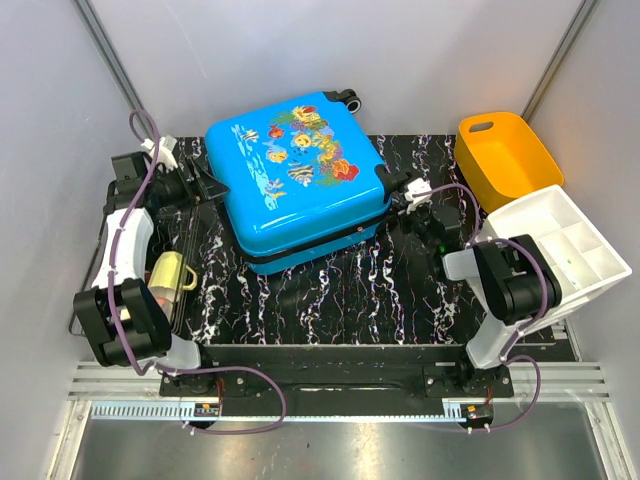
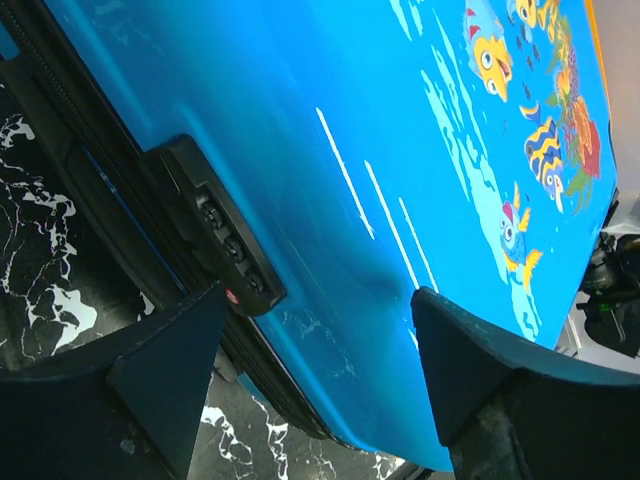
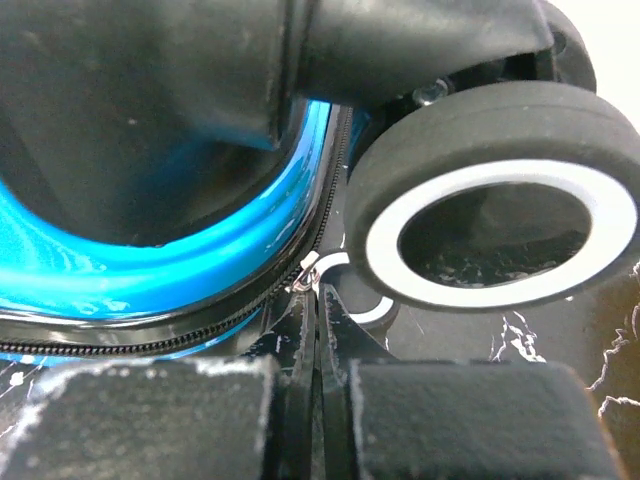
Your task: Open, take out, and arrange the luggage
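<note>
The luggage (image 1: 295, 180), a bright-blue hard-shell case printed with fish and coral, lies flat and closed on the black marbled table. My left gripper (image 1: 207, 185) is at its left side. In the left wrist view this gripper (image 2: 320, 330) is open, and its fingers straddle the case's rounded edge (image 2: 400, 150) just past the black combination lock (image 2: 215, 225). My right gripper (image 1: 408, 192) is at the case's right corner. In the right wrist view it (image 3: 318, 305) is shut, its tips pinching the silver zip pull (image 3: 305, 272) on the black zip band, beside a black wheel (image 3: 490, 230).
An orange plastic bin (image 1: 505, 155) stands at the back right. A white compartment organiser (image 1: 560, 250) lies just in front of it, close to the right arm. A yellow mug-like object (image 1: 172, 272) rests in a wire rack by the left arm.
</note>
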You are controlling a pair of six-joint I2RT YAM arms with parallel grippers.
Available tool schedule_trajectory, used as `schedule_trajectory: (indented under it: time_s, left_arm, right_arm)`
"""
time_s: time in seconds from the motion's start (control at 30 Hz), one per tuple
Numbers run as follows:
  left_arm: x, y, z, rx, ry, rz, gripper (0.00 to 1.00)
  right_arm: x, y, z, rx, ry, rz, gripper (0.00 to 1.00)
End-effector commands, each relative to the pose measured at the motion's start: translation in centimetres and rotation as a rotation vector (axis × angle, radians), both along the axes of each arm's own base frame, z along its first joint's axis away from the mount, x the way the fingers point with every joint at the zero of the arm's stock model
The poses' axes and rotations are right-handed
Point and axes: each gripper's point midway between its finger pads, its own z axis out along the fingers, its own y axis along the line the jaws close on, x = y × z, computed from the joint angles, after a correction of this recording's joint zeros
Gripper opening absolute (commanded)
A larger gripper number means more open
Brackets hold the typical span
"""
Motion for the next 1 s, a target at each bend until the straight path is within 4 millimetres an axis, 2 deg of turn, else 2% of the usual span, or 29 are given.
schedule_trajectory:
  time_s: [0.0,0.03,0.07,0.13,0.37,0.57,0.6,0.63,0.67,0.8,0.87,0.93,0.97]
  left_arm:
    - [1.7,0.3,1.9,0.013,-0.071,-0.041,0.79]
    - [2.0,0.4,2.1,0.013,-0.077,-0.045,0.79]
    - [2.2,0.3,2.1,0.009,-0.075,-0.050,0.79]
    - [2.7,0.4,2.0,0.001,-0.072,-0.059,0.79]
    - [3.8,0.6,1.6,-0.006,-0.061,-0.065,0.78]
    - [4.2,0.8,0.4,-0.013,-0.039,-0.059,0.77]
    - [4.3,0.8,0.3,-0.013,-0.039,-0.058,0.77]
    - [4.3,0.8,0.2,-0.016,-0.035,-0.056,0.77]
    - [4.3,0.8,0.1,-0.016,-0.033,-0.054,0.79]
    - [4.4,0.9,0.9,-0.008,-0.052,-0.045,0.80]
    - [4.5,1.0,1.6,-0.004,-0.073,-0.040,0.80]
    - [4.6,1.0,2.6,0.001,-0.097,-0.036,0.81]
    - [4.5,1.0,3.1,0.004,-0.109,-0.033,0.81]
  right_arm:
    - [3.4,-2.1,6.8,0.076,-0.293,-0.073,0.00]
    - [3.4,-1.8,7.9,0.093,-0.352,-0.060,0.00]
    - [3.6,-1.5,7.0,0.091,-0.358,-0.043,0.00]
    - [3.7,-1.2,7.9,0.105,-0.427,-0.023,0.00]
    - [7.2,-0.9,9.1,0.170,-0.458,-0.046,0.00]
    - [8.9,0.2,9.5,0.197,-0.477,-0.010,0.01]
    - [9.0,0.3,9.4,0.196,-0.476,-0.004,0.07]
    - [9.0,0.3,9.0,0.194,-0.470,-0.001,0.25]
    - [8.8,0.4,9.0,0.183,-0.472,0.006,0.32]
    - [6.6,0.3,8.9,0.124,-0.475,0.024,0.40]
    - [4.5,0.0,8.5,0.078,-0.465,0.040,0.52]
    - [2.2,-0.3,8.1,0.055,-0.445,0.051,0.57]
    - [1.4,-0.3,8.0,0.036,-0.446,0.065,0.64]
